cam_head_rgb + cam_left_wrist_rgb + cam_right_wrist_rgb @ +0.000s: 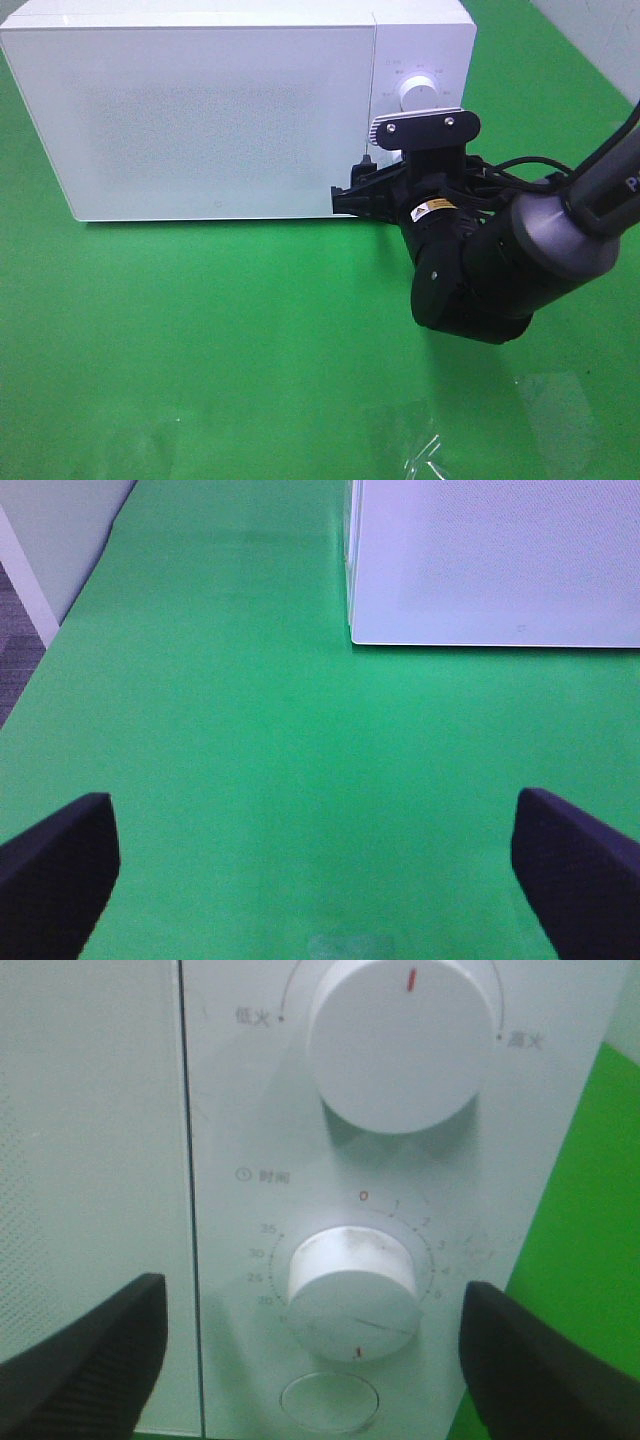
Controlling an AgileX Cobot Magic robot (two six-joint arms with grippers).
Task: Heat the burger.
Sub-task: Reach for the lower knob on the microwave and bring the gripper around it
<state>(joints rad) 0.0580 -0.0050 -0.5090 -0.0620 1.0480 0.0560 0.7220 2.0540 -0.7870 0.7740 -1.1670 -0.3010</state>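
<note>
We are holding our right hand (310,1300) before the white microwave (220,110), door closed, its fingers parted wide either side of the lower timer dial (352,1290) without touching it. Our left hand (310,810), fingers likewise spread, is hovering over the green bench (250,730). The burger is showing in no view.

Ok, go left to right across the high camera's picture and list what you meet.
Microwave door → white control knob → right arm's grey joint.
</note>
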